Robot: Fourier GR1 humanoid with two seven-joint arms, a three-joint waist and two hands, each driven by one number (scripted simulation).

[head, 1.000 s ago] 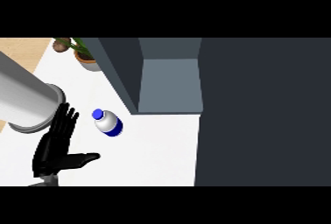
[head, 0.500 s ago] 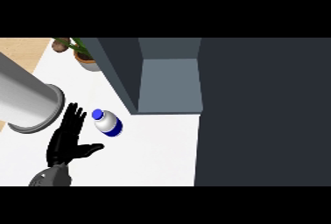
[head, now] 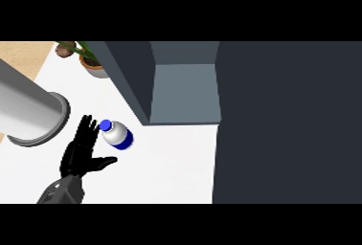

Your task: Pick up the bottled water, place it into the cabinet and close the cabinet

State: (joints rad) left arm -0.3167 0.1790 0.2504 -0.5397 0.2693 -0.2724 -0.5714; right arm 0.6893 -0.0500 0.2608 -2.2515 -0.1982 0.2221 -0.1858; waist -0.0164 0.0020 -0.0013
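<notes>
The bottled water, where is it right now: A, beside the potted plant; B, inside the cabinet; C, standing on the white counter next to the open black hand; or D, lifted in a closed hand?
C: the bottled water stands on the white counter, by the fingers of the open hand, outside the cabinet.

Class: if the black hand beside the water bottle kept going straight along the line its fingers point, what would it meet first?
Probably the potted plant: the hand points up-view past the bottled water on its right, though depth is unclear.
</notes>
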